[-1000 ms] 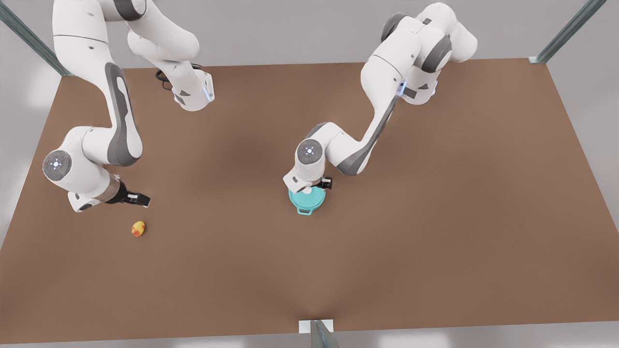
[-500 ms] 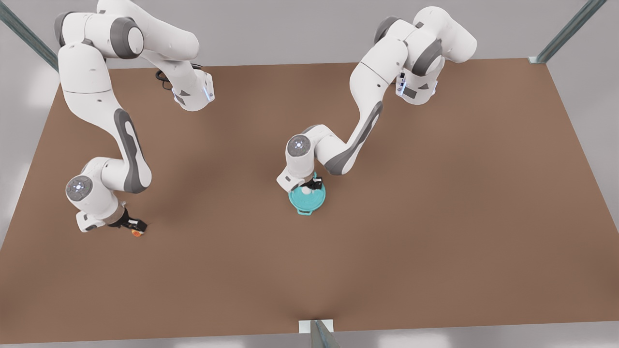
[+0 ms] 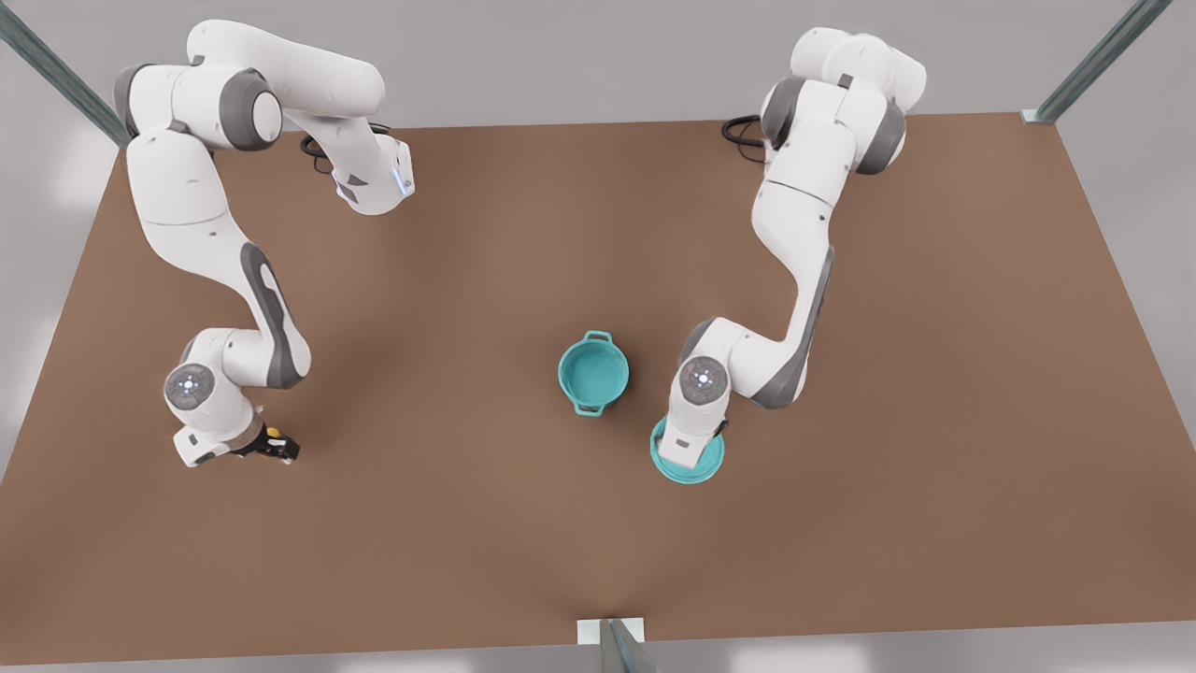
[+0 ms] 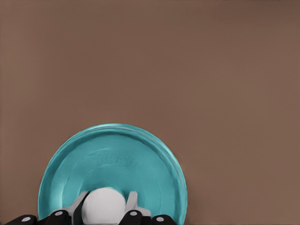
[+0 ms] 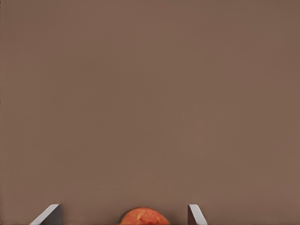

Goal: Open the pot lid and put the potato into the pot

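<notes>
the pot (image 3: 593, 372) stands uncovered, its mouth free from above. the pot lid (image 3: 689, 460) is held in the left gripper (image 4: 104, 212), just beside the pot; bare table (image 3: 448, 486) lies between.

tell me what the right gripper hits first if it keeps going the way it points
Most likely the potato: it sits between the open fingers of the right gripper, with the brown table right behind. Depth is unclear.

The brown table (image 3: 934, 374) carries the open pot (image 3: 593, 372) at its middle; both arm bases stand along its far edge.
</notes>
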`<action>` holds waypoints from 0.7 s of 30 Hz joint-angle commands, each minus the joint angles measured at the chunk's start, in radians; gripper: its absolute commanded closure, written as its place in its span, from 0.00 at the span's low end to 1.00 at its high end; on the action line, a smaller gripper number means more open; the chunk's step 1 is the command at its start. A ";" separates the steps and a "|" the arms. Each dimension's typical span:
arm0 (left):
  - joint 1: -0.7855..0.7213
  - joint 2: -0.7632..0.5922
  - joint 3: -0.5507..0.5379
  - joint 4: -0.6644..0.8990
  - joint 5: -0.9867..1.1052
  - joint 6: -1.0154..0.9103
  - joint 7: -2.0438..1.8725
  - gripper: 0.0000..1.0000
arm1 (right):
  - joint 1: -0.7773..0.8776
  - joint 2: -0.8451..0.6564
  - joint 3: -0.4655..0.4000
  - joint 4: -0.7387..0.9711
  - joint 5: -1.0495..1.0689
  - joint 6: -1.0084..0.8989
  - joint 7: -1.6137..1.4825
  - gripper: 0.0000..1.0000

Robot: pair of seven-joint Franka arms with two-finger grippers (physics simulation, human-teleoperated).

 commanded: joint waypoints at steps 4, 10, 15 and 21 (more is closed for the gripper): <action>0.028 0.062 0.002 0.004 -0.014 0.157 0.241 0.67 | -0.043 0.002 0.027 -0.004 -0.001 0.006 -0.022 0.00; 0.236 -0.469 0.012 -0.001 -0.040 -0.714 0.849 0.00 | -0.049 -0.001 0.046 -0.015 0.002 -0.005 -0.011 0.00; 0.328 -0.794 0.012 -0.369 -0.092 -0.525 0.907 0.00 | -0.058 -0.007 0.046 -0.026 0.000 -0.005 -0.011 0.00; 0.359 -0.723 0.007 -0.302 -0.113 -0.444 0.912 0.00 | -0.072 -0.020 0.046 -0.035 0.000 -0.012 -0.022 0.10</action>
